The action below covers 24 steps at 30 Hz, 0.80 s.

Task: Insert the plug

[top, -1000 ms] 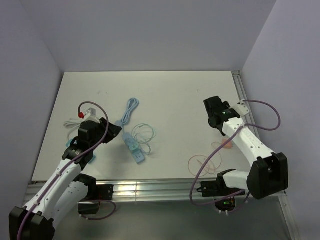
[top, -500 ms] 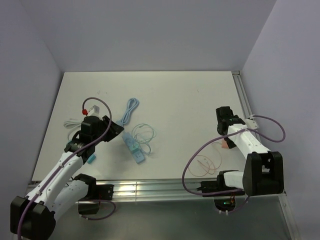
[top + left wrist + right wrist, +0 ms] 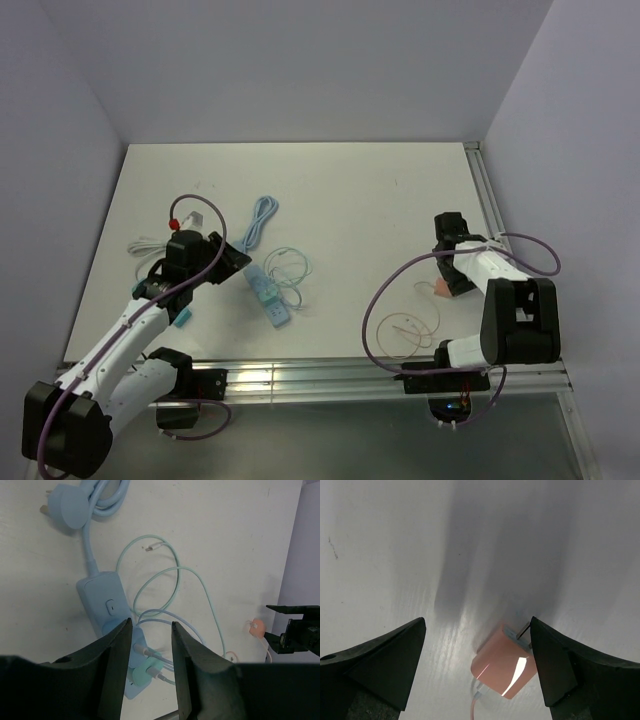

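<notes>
The pink plug (image 3: pixel 504 667) lies on the white table with its metal prongs toward my right finger, and it shows small in the top view (image 3: pixel 441 288). My right gripper (image 3: pixel 477 620) stands wide open astride it without touching it (image 3: pixel 453 283). The light-blue power strip (image 3: pixel 268 295) lies left of centre with a teal plug (image 3: pixel 147 672) and a pale one seated in it. My left gripper (image 3: pixel 151 622) hovers over the strip's upper end (image 3: pixel 107 605), its jaws a narrow gap apart with nothing between them.
The strip's coiled blue cord and wall plug (image 3: pixel 67 510) lie behind it, and a thin teal cable (image 3: pixel 290 265) loops beside it. A pink cable (image 3: pixel 410 325) coils near the front edge. A white cable (image 3: pixel 148 245) lies at far left. A metal rail (image 3: pixel 483 190) lines the right side.
My right gripper has swung back toward the near right, come down over the pink plug and opened wider. The left gripper has shifted slightly to the right beside the strip.
</notes>
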### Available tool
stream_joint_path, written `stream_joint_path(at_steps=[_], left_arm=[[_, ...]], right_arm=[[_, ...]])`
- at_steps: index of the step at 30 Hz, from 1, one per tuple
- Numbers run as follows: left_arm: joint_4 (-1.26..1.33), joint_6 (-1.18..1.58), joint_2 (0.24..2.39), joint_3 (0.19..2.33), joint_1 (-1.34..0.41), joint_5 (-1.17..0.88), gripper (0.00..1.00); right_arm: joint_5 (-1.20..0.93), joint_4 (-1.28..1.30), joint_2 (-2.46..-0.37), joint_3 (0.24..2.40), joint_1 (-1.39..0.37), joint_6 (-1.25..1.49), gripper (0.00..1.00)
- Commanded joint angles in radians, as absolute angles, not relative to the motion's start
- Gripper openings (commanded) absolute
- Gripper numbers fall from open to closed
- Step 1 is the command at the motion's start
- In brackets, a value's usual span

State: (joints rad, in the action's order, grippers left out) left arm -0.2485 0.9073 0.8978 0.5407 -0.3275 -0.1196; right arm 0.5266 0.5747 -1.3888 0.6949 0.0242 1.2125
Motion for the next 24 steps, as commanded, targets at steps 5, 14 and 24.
stream_joint_path(at_steps=[5, 14, 24], left_arm=[[-0.221, 0.897, 0.850, 0.561, -0.324, -0.146, 0.44], [-0.215, 0.890, 0.778, 0.546, -0.324, -0.172, 0.44], [-0.213, 0.896, 0.600, 0.449, -0.324, -0.204, 0.47]], right_arm=[[0.511, 0.537, -1.224, 0.623, 0.032, 1.210, 0.93], [0.390, 0.463, -1.256, 0.643, 0.032, 1.019, 0.92], [0.305, 0.411, -1.446, 0.748, -0.089, 0.953, 0.93]])
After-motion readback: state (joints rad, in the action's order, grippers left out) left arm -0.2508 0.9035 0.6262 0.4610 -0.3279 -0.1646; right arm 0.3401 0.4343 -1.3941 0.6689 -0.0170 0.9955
